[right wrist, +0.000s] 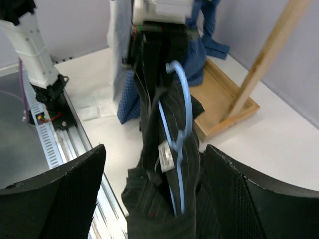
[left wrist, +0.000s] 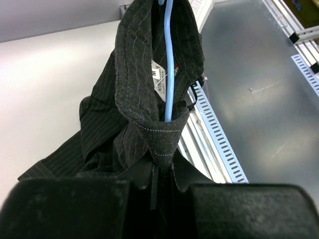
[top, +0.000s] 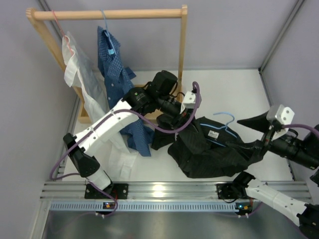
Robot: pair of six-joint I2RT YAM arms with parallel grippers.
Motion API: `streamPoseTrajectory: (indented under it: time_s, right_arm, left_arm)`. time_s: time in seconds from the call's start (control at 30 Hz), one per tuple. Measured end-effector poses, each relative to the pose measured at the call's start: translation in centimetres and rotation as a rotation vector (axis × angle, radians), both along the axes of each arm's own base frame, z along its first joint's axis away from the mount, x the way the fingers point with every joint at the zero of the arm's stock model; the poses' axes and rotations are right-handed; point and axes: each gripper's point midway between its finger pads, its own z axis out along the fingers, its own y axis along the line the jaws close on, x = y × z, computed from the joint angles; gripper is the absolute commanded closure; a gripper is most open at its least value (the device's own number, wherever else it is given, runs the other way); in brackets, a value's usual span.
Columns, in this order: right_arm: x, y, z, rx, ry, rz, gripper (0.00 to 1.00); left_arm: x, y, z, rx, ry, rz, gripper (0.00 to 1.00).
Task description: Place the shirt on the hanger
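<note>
On your far left, the wooden rack (top: 107,14) carries a white shirt (top: 75,64) and, beside it, a blue checked shirt (top: 114,79). Your left gripper (left wrist: 160,181) reaches past them to mid-tabletop (top: 224,89) and is clenched on a fold of the shirt (top: 214,154) near the collar. From its wrist view you see the collar standing up ahead of the gripper. The hanger (left wrist: 169,74) runs down inside the neck opening, next to the white label (left wrist: 159,74). The rest of the shirt lies bunched on the tabletop between your two arms, with the hanger's hook poking out above it. On your right, the right gripper (top: 254,137) is spread wide, its fingers (right wrist: 259,199) either side of the shirt's right edge, not closed on it.
</note>
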Motion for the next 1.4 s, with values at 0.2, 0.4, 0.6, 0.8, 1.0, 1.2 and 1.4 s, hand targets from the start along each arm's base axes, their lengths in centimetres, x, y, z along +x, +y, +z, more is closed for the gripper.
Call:
streamPoseTrajectory:
  time_s: [0.2, 0.4, 0.6, 0.8, 1.0, 1.2, 1.4]
  right_arm:
    - [-2.0, -5.3, -1.6, 0.015, 0.015, -0.167, 0.21]
    - [-3.1, -8.6, -4.0, -0.017, 0.067, -0.266, 0.21]
    - [-1.5, -7.2, -6.4, -0.124, 0.131, -0.261, 0.26]
    - [-2.4, -3.2, -8.2, -0.212, 0.195, -0.028, 0.37]
    - [-2.9, -1.1, -8.6, -0.254, 0.221, 0.104, 0.98]
    - [-2.7, -0.4, -8.3, -0.262, 0.234, 0.126, 1.00]
    - [-2.5, -1.0, -6.8, -0.230, 0.195, 0.089, 1.00]
  left_arm:
    - [1.3, 2.7, 0.7, -0.032, 0.026, 0.025, 1.00]
    - [0.0, 4.0, 2.7, -0.099, 0.026, -0.034, 1.00]
    - [-1.5, 4.9, 4.0, -0.143, 0.042, -0.093, 1.00]
    - [-1.9, 5.5, 4.7, -0.165, 0.062, -0.121, 1.00]
    - [-2.3, 5.7, 5.3, -0.173, 0.083, -0.139, 1.00]
    - [-1.8, 5.8, 5.9, -0.165, 0.080, -0.102, 1.00]
    - [0.0, 5.2, 8.0, -0.150, 0.034, 0.047, 0.22]
